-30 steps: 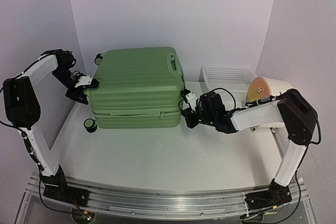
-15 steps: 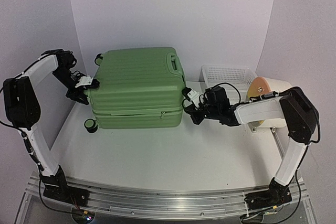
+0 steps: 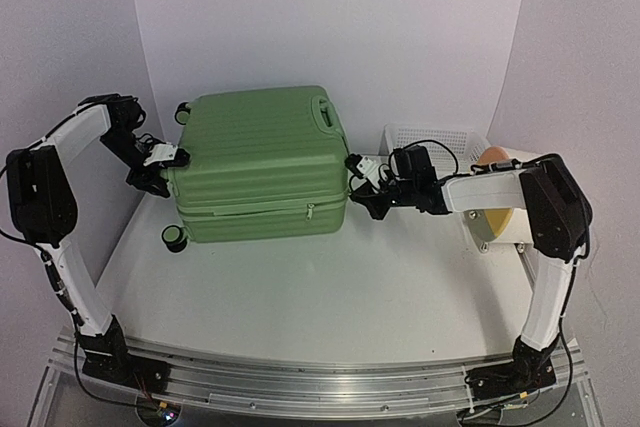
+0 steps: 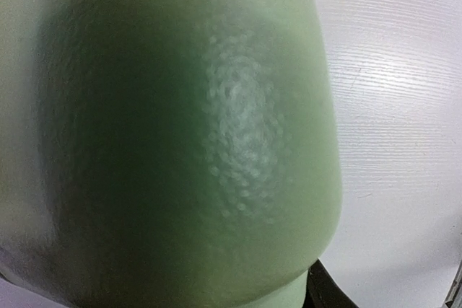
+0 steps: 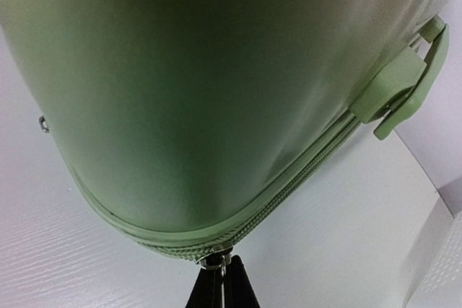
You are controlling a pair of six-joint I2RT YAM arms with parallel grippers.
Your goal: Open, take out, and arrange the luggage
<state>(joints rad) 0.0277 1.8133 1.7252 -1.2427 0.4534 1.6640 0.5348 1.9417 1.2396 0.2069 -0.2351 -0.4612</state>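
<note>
Luggage (image 3: 262,162) zipped shut on desk (image 3: 300,287), nothing out yet. Right tool (image 5: 222,275) pinching zipper pull (image 5: 216,259) at its right corner. Left tool (image 3: 162,163) against left side, about half open.

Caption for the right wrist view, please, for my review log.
Right end effector pinching the zipper pull at a corner of the green suitcase, its handle at right.

We have the top cam high at the near edge, looking down over the whole table (image 3: 300,297). Wrist cams sit nearly against the luggage (image 3: 260,162): left end, zipper (image 5: 289,185) corner. All three share it.
</note>
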